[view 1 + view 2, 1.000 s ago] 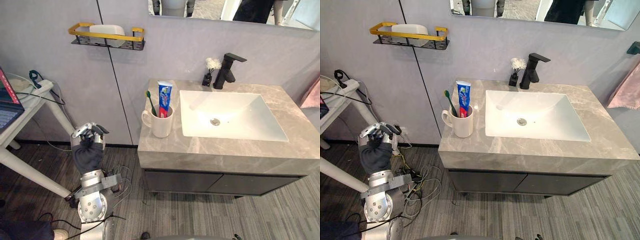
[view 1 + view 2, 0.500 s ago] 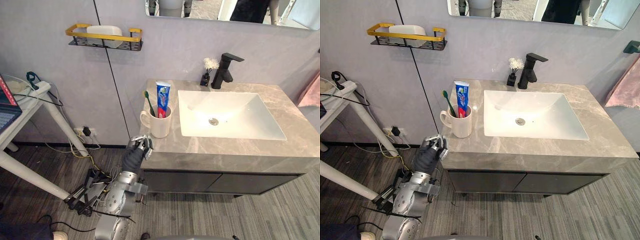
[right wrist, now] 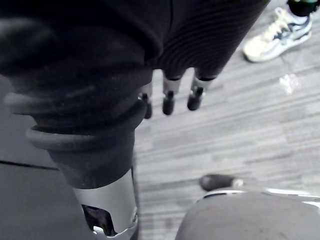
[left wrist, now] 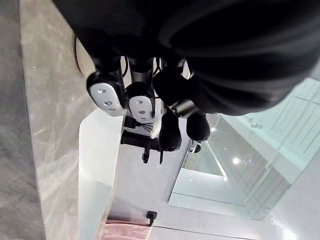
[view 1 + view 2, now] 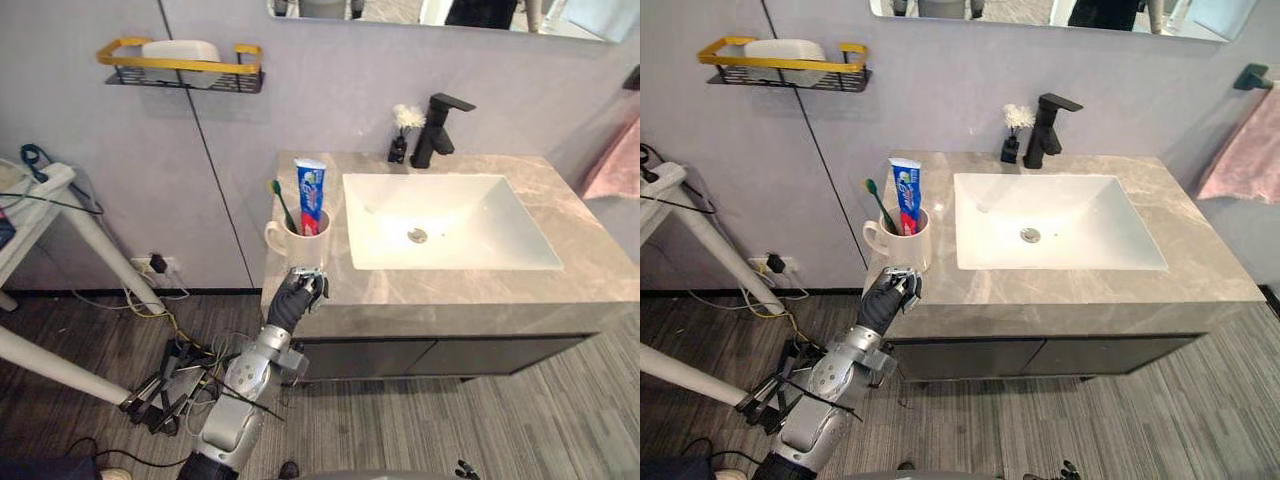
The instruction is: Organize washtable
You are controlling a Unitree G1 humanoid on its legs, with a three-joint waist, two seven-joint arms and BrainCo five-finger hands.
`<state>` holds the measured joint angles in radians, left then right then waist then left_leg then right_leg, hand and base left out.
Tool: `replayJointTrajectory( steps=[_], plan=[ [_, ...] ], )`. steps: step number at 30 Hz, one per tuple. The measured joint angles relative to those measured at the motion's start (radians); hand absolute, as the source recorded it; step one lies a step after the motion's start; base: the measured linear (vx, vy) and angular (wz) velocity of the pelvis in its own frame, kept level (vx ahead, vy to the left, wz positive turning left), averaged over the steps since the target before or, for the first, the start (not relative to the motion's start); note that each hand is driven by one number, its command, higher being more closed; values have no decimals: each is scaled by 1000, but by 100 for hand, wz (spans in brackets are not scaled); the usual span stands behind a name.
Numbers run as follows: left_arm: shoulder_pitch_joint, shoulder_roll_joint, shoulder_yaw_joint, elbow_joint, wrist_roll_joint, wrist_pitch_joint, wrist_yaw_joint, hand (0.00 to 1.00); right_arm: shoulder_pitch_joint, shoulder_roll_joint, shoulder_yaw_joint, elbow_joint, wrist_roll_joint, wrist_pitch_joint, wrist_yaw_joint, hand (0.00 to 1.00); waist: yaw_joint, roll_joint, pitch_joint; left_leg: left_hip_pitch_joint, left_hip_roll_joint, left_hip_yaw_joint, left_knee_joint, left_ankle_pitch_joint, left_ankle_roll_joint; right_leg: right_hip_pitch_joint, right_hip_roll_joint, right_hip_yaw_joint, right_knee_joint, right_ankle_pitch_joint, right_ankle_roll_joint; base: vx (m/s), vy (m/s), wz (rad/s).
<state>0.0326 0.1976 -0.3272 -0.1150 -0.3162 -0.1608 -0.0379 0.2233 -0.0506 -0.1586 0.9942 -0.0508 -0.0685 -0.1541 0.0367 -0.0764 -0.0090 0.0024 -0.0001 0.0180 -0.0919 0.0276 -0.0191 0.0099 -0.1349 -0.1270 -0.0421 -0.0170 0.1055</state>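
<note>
Left robot hand (image 5: pixel 298 293) has moved up to the tabletop's (image 5: pixel 450 292) front edge, fingers curled and empty, just before the mug (image 5: pixel 301 241) holding toothbrush (image 5: pixel 283 204) and toothpaste (image 5: pixel 311 188). Right robot hand (image 3: pixel 168 96) hangs relaxed.

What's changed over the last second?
The left hand swung in from beside the side table to the front edge of the counter, just before the mug, fingers curled on nothing. Mug, toothbrush and toothpaste stayed put; the camera shifted slightly. The right hand hangs over the floor.

countertop (image 5: pixel 450 290): smooth grey stone | basin (image 5: pixel 480 205): glossy white | faucet (image 5: pixel 433 135): matt black metal
</note>
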Motion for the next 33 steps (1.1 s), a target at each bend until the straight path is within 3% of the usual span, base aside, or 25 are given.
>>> replayJointTrajectory(
  steps=[6,13,24,33],
  plan=[
    [-28,-9,11,39,71,9,22,100,0,1,9,-10,-2,2,5,0,-6,-7,9,-6,-1,15,0,-1,1,-7,0,18,-17,13,3,-17,2,-8],
    [-57,-39,71,98,194,70,75,100,1,6,22,-43,-35,4,16,0,-21,-13,19,-15,1,39,0,-2,1,-17,3,31,-30,25,-1,-24,-4,-5],
    [-102,-61,107,116,226,78,106,100,5,10,22,-79,-39,7,25,0,-21,-13,25,-26,9,68,0,-2,2,-43,11,64,-30,37,-4,-31,-9,-9],
    [-132,-76,228,116,251,89,161,100,15,7,41,-117,-62,6,26,0,-22,-10,31,-28,18,82,0,-3,-1,-52,20,80,-37,45,-11,-20,-8,-5]
  ],
)
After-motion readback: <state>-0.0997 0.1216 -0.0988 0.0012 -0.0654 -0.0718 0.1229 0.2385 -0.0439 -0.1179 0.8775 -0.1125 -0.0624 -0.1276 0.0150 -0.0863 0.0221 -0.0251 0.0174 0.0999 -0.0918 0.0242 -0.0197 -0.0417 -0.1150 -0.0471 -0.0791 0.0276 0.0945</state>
